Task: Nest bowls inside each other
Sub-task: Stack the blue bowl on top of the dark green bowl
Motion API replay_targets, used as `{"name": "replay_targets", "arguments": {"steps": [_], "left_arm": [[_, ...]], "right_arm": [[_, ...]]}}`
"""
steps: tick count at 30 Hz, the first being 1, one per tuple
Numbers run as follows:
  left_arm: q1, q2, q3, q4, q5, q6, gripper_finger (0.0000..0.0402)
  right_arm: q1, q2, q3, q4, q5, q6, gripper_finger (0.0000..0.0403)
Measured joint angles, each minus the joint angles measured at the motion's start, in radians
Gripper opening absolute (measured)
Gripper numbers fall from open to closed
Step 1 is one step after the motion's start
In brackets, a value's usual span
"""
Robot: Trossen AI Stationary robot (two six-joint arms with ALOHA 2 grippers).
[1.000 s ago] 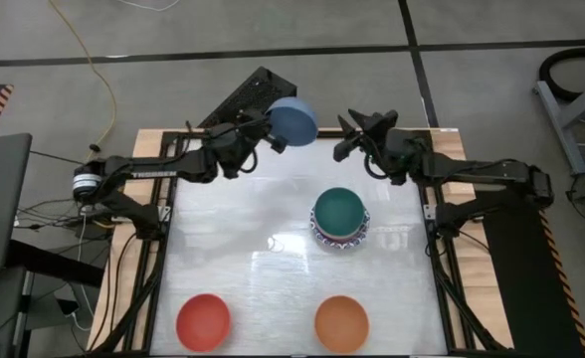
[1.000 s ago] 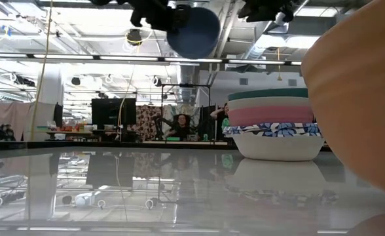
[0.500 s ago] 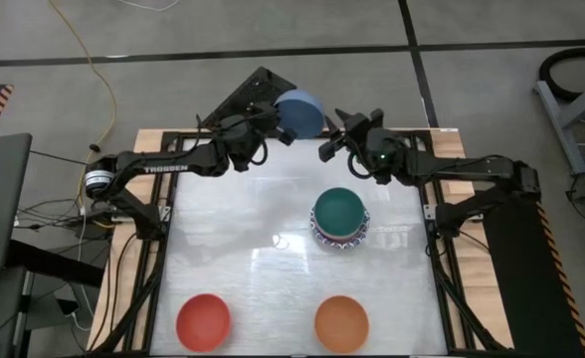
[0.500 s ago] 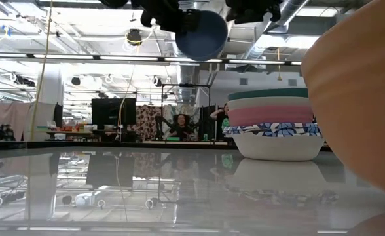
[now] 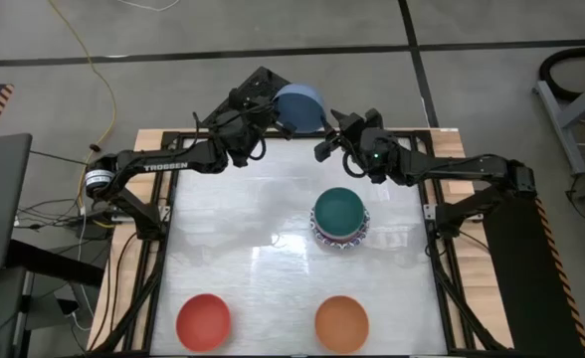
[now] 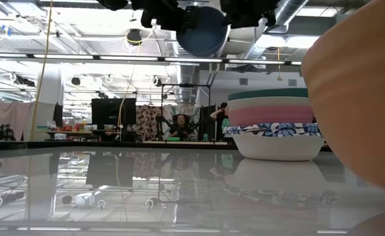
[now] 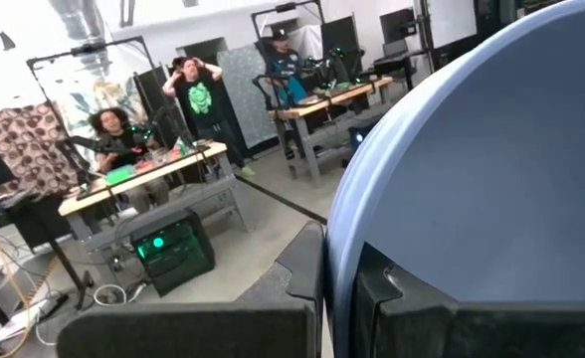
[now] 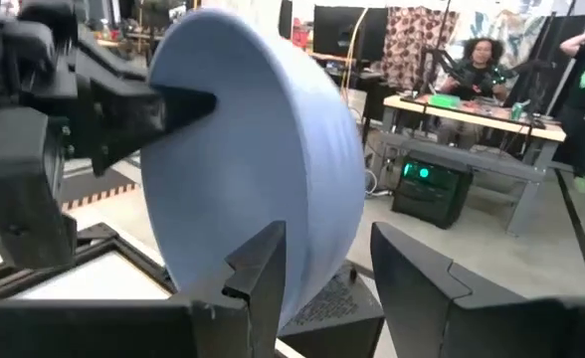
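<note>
Left hand [image 5: 273,111] clamps blue bowl [image 5: 298,107] rim, holds it raised over far desk [image 5: 223,249] edge. Right hand [image 5: 324,149] beside bowl, fingers [image 8: 258,273] apart, bowl rim between them. Stack [image 5: 340,221] right of centre.

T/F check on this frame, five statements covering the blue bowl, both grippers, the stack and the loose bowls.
1. The left gripper is shut on the blue bowl, held in the air. True.
2. The right gripper is shut on the blue bowl. False: its fingers are open, close beside the bowl.
3. The top bowl of the stack is green. True.
4. The red bowl sits in the stack. False: it stands alone at the table's near edge.
5. The orange bowl is held by a gripper. False: it rests on the table, untouched.
</note>
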Motion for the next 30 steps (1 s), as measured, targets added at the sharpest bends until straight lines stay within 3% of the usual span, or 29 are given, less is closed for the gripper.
{"name": "replay_targets", "arguments": {"steps": [12,25,30], "left_arm": [[-0.003,0.0,0.0,0.001,0.075,-0.041,0.0],[-0.004,0.0,0.0,-0.017,0.128,-0.063,0.0006],[-0.005,0.0,0.0,-0.035,0.205,-0.08,0.0044]], "right_arm": [[-0.048,0.046,0.001,0.005,-0.027,0.063,0.0154],[-0.078,0.045,0.002,-0.085,-0.044,0.212,0.0024],[-0.079,0.045,0.002,-0.103,-0.045,0.224,0.0015]]}}
